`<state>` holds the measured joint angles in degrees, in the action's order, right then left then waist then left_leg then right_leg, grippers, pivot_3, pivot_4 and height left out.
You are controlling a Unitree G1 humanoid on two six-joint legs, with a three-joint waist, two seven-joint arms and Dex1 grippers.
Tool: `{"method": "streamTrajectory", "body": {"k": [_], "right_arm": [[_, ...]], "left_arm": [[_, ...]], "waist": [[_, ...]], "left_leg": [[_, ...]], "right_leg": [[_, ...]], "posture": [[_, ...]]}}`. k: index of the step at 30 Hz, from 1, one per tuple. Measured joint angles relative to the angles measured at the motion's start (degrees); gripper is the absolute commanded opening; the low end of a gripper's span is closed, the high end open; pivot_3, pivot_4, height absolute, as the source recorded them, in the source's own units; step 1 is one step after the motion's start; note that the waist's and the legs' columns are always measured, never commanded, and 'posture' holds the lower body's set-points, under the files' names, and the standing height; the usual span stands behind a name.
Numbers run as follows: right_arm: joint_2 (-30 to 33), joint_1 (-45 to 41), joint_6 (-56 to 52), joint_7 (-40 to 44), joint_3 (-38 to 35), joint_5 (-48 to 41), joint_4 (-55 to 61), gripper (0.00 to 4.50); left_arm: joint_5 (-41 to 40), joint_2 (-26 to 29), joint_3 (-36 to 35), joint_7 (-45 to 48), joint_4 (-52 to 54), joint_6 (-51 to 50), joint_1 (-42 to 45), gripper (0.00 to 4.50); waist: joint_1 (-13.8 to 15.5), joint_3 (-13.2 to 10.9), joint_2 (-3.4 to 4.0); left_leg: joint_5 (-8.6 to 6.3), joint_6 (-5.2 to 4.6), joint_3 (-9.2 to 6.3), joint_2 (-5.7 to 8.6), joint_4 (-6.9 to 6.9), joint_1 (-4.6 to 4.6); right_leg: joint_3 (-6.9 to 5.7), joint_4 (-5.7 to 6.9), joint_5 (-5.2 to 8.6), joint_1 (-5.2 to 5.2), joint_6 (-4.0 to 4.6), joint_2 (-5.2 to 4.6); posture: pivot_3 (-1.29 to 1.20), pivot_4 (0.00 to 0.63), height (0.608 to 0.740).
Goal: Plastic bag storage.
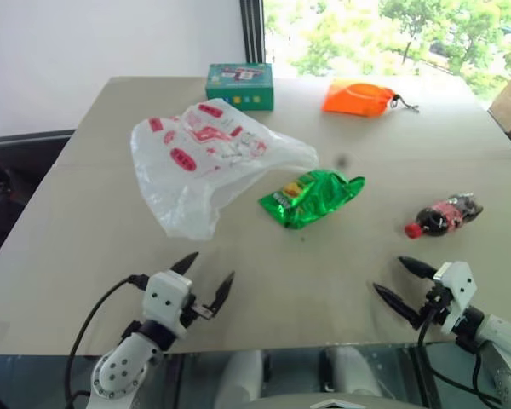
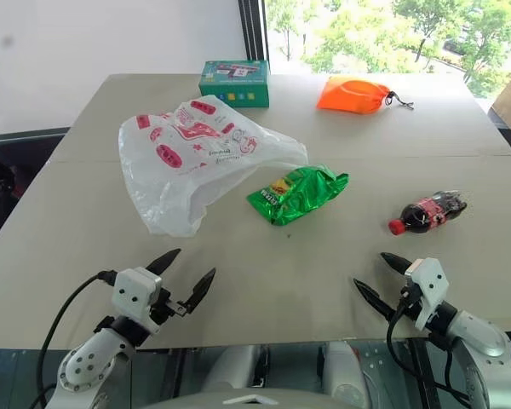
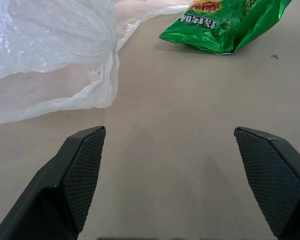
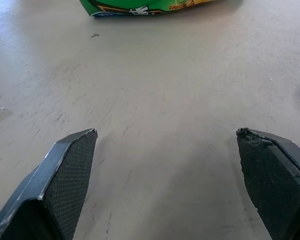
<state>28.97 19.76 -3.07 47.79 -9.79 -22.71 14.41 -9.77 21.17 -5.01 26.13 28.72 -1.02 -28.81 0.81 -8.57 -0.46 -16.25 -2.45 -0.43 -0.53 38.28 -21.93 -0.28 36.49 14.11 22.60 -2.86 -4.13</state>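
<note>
The crinkly translucent white plastic bag point(image 1: 206, 162) with red print lies loose on the beige tabletop point(image 1: 85, 247), its edge touching a shiny green snack packet point(image 1: 309, 197). Left gripper point(image 1: 209, 277) and right gripper point(image 1: 395, 283) hover spread, empty; a careless grab could drag that packet along

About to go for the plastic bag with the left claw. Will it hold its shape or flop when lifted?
The plastic bag is probably floppy: its thin translucent film lies crumpled and collapsed on the table. It likely weighs little, so a pinch may lift one fold while the rest drapes. The film looks glossy, perhaps slippery.
</note>
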Motion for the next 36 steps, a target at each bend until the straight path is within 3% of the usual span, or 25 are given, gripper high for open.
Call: {"method": "streamTrajectory", "body": {"k": [28,36], "right_arm": [[-1.2,-2.9,5.9,1.3,1.8,1.7,-4.4,4.50],[-1.8,-4.0,1.6,2.7,5.0,-2.5,0.3,4.50]], "left_arm": [[-0.2,-1.5,0.2,-0.6,0.0,2.0,-0.1,4.39],[0.3,-3.8,-1.7,-4.6,0.0,2.0,2.2,4.39]], "waist": [[0.0,0.0,-0.01],[0.0,0.0,-0.01]], "left_leg": [[0.00,0.00,0.09,0.00,0.07,0.13],[0.00,0.00,0.04,-0.01,0.08,0.12]], "right_leg": [[0.11,0.25,0.01,0.00,0.00,0.02],[0.10,0.27,0.00,0.01,0.00,0.03]], "posture": [[0.00,0.150,0.740],[0.00,0.150,0.740]]}}
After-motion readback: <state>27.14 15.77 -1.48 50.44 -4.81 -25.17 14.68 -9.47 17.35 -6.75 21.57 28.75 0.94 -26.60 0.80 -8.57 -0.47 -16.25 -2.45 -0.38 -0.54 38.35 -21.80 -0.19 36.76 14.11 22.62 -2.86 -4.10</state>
